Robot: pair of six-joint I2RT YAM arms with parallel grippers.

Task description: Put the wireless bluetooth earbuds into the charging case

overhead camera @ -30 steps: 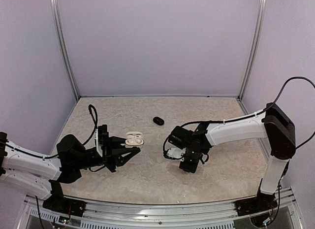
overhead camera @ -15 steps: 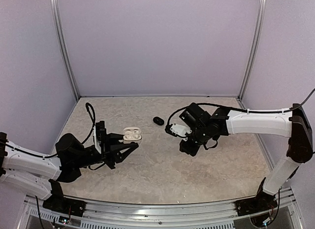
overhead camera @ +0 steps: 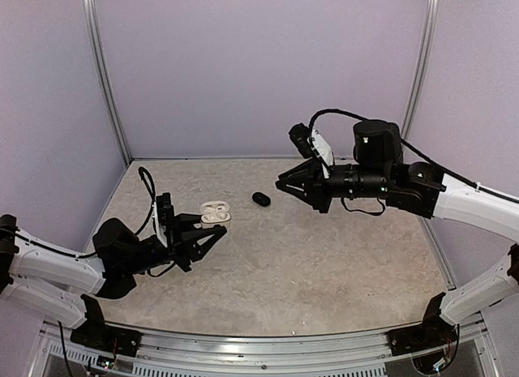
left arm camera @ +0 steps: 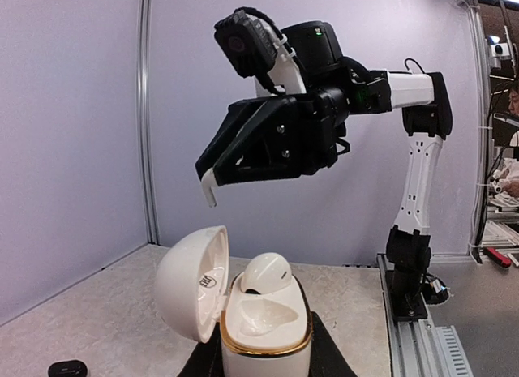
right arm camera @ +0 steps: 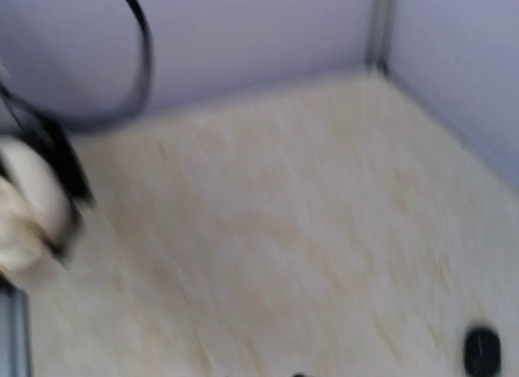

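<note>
Earbud (left arm camera: 268,273) sits in open charging case (left arm camera: 263,335); right hand (left arm camera: 208,176) pinches second earbud (left arm camera: 210,190).

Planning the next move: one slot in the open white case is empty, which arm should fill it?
Right. The right jaws hang in the air facing the case, apparently pinching a white earbud; the left jaws are shut on the case, steadying it.

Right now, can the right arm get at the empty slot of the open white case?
Probably yes: the right pincer hangs above and beyond the white case, its lid stands open to one side, and nothing lies between them.
</note>
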